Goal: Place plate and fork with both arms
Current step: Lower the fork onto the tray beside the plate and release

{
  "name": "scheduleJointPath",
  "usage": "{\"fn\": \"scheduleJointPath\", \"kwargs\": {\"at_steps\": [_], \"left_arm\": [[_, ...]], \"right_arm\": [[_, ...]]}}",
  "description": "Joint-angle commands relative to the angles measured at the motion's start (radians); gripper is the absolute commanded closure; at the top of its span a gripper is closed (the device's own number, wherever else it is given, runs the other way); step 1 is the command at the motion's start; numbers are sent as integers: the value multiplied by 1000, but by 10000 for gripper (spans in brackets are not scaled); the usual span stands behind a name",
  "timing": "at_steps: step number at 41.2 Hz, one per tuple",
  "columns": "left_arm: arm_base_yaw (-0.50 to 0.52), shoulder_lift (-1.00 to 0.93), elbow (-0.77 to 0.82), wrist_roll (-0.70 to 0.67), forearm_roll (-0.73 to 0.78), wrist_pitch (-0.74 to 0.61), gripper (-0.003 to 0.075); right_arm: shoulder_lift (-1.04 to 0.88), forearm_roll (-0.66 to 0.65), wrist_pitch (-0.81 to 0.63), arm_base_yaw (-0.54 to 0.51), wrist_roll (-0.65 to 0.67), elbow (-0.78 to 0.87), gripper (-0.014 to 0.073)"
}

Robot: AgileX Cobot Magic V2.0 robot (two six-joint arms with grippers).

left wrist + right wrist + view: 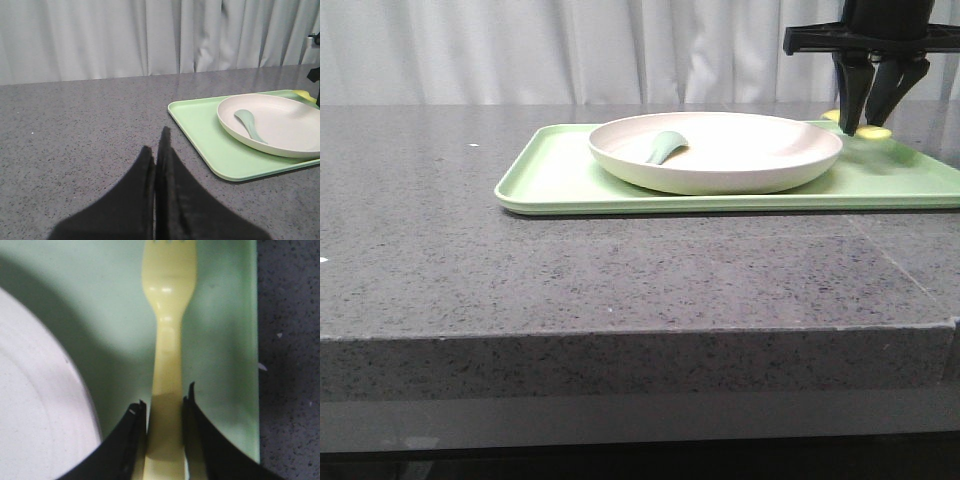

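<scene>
Looked light and stiff, likely slick plastic: fork [169, 365], pale yellow, at centre of the right wrist frame, held just above green tray [220, 340]; best taken by the handle, where right gripper [165, 412] sat pinched on it. Looked light, rigid: plate [716, 150], upper centre of the front frame, on the tray, best lifted by the rim. Left gripper [156, 150] pressed together, empty. Counted: one plate, one fork, one grey-green spoon [665, 148], one tray.

Tray [560, 180]: light green, rect., on grey speckled table [570, 290].
Plate [740, 150]: off-white, on tray; grey-green spoon [665, 147] inside.
Right gripper [873, 122]: fingers down at tray's far right, touching yellow fork [870, 131].
</scene>
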Motion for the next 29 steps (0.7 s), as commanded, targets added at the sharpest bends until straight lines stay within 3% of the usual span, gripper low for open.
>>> {"fn": "scheduleJointPath", "kwargs": {"at_steps": [1,29], "left_arm": [[0,6,-28,-8,2,-80,738],[0,6,-28,-8,2,-80,738]], "right_arm": [[-49,-17,88,-6,-11,-17,426],[-39,-17,90,-6,-11,-13,426]]}}
